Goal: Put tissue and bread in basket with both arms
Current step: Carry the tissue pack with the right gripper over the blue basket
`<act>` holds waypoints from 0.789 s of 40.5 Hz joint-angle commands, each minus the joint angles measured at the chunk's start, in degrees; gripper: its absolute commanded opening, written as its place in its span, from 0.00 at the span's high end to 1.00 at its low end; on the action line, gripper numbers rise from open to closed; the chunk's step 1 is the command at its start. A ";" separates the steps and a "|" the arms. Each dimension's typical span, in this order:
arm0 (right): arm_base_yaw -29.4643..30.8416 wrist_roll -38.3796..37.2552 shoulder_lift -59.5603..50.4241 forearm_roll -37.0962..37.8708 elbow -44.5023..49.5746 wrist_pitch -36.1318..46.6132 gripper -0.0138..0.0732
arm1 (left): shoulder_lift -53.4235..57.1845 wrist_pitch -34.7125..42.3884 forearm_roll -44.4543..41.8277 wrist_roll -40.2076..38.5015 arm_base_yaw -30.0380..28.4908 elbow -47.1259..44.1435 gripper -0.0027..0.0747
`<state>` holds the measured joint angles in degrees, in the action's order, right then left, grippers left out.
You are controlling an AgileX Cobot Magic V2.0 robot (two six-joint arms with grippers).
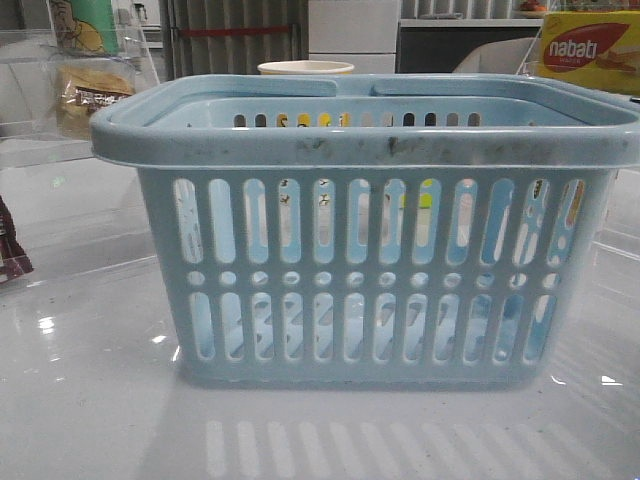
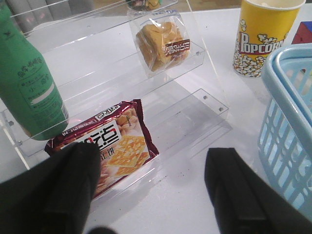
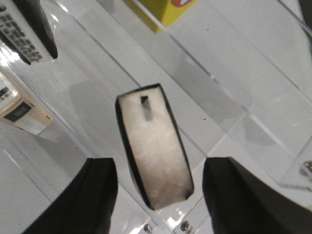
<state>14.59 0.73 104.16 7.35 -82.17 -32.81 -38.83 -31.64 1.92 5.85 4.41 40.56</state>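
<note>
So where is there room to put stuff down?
Bare table lies in front of the basket. On the clear shelf, the step right of the cracker pack is free. The green bottle and bread crowd the rest.

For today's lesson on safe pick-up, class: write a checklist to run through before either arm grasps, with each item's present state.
1. Left claw open: ok.
2. Left claw lined up on the bread: not ok; a dark red snack pack lies nearer.
3. Right claw open: ok.
4. Tissue between right claw's fingers: ok, not yet gripped.
5. Basket upright: ok.
6. Basket interior free: cannot tell.
</note>
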 commanded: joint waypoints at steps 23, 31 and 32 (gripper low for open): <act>0.11 0.89 -3.98 1.60 -2.24 3.70 0.62 | -0.13 5.12 0.60 -0.52 0.39 1.58 0.30; -1.10 7.64 -5.23 1.60 -2.24 2.57 0.62 | -0.13 5.12 0.60 -0.52 0.39 1.58 0.30; -1.54 8.34 -5.55 1.60 -2.24 2.51 0.62 | -0.13 5.12 0.60 -0.52 0.39 1.58 0.30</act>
<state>14.08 5.53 102.72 7.75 -82.17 -32.62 -38.83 -31.37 1.92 5.85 4.41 40.56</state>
